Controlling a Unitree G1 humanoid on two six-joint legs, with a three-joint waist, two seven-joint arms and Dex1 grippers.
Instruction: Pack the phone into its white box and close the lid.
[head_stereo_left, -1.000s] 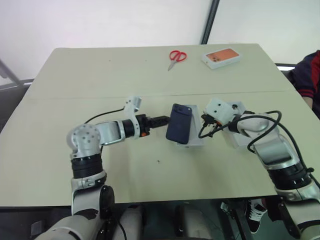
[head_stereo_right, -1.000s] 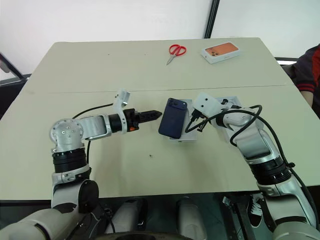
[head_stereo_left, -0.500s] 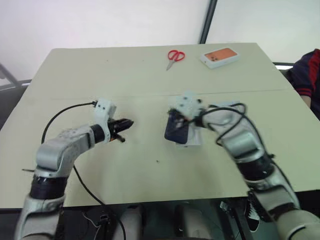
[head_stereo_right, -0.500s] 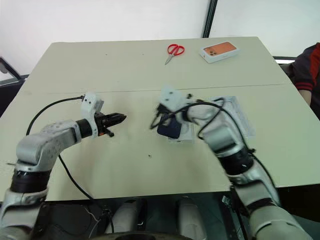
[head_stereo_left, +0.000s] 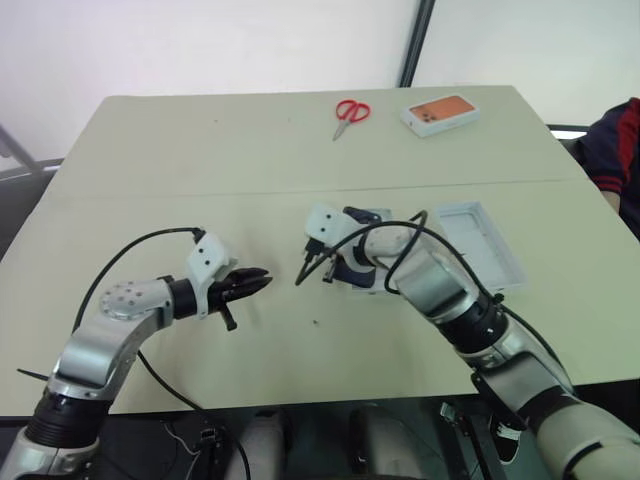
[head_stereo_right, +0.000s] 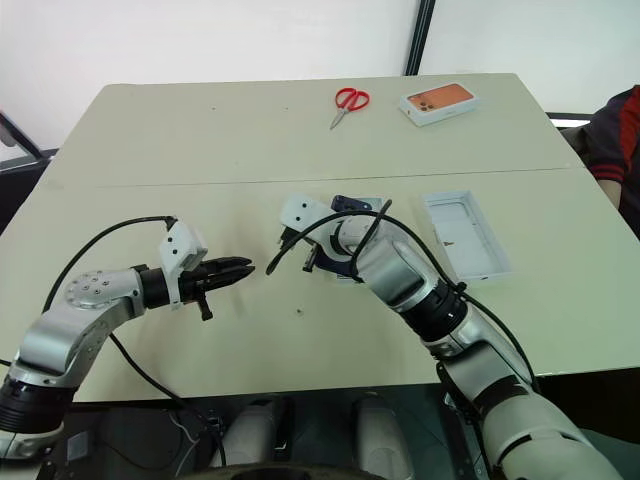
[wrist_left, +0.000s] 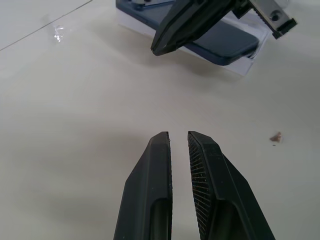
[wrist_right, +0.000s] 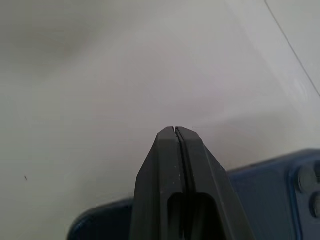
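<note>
Now that the left tool (wrist_left: 178, 137) has let go and backed away nearly shut | right tool (wrist_left: 160, 47), fingers together, presses the slim navy phone (wrist_left: 225, 42) lying askew on the shallow white box (head_stereo_left: 365, 285) | seating pending

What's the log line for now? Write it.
phone: on white box | right gripper: shut, over phone | left gripper: slightly open, empty | lid: off, right of box
</note>
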